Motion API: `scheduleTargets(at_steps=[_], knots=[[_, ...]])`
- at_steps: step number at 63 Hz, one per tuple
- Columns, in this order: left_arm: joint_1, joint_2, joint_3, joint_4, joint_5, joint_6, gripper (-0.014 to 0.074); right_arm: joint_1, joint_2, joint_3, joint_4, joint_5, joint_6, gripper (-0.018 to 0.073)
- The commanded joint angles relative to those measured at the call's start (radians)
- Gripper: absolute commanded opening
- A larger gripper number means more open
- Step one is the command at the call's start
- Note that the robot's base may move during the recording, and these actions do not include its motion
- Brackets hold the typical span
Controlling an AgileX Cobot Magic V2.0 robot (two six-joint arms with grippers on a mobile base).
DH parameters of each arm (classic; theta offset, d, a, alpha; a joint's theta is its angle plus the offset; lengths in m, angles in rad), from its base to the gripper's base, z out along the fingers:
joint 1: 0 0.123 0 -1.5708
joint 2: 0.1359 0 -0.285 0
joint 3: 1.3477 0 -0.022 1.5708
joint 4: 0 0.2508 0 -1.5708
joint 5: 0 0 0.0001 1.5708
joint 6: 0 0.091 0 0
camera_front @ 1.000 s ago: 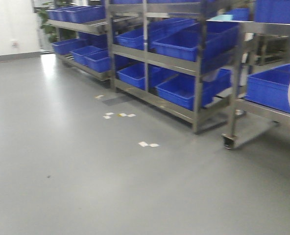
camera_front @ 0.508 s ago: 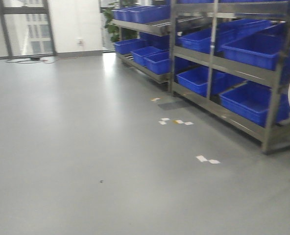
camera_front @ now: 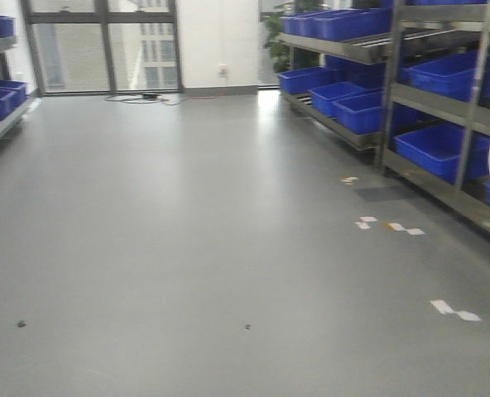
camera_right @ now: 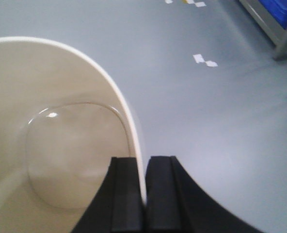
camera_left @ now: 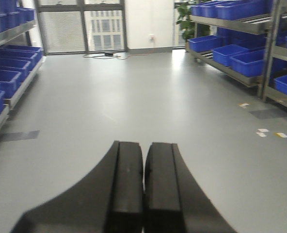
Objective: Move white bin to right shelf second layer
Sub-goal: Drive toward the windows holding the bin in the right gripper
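Right pincer [camera_right: 144, 167]: pinching the rim of the white bin [camera_right: 51, 145], tub body at left of wrist frame | left pincer [camera_left: 144, 155]: pressed together, holding nothing | steel racks [camera_front: 473, 107]: right of front frame, well apart from the bin | nearer arm: right.

The glossy cream-white rounded plastic bin [camera_right: 51, 160] is plain inside. Left claw [camera_left: 144, 148] and right claw [camera_right: 144, 162] are matte black. Ribbed plastic crates [camera_front: 357, 112] are deep blue. The smooth floor [camera_front: 187, 248] is grey, flecked with white tape marks [camera_front: 454, 311].
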Motion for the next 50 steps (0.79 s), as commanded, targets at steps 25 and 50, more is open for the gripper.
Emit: scheduleTargets(at_steps=[25,50], knots=[[-0.007,-0.02,0.029,-0.008,-0.081,-0.005,0.0085,-0.007,-0.002,-0.032,-0.006,-0.086,-0.003,0.0052],[-0.007,-0.02,0.029,-0.008,-0.081,-0.005,0.0085,-0.007,-0.002,-0.032,-0.006,-0.086,-0.003,0.0052]])
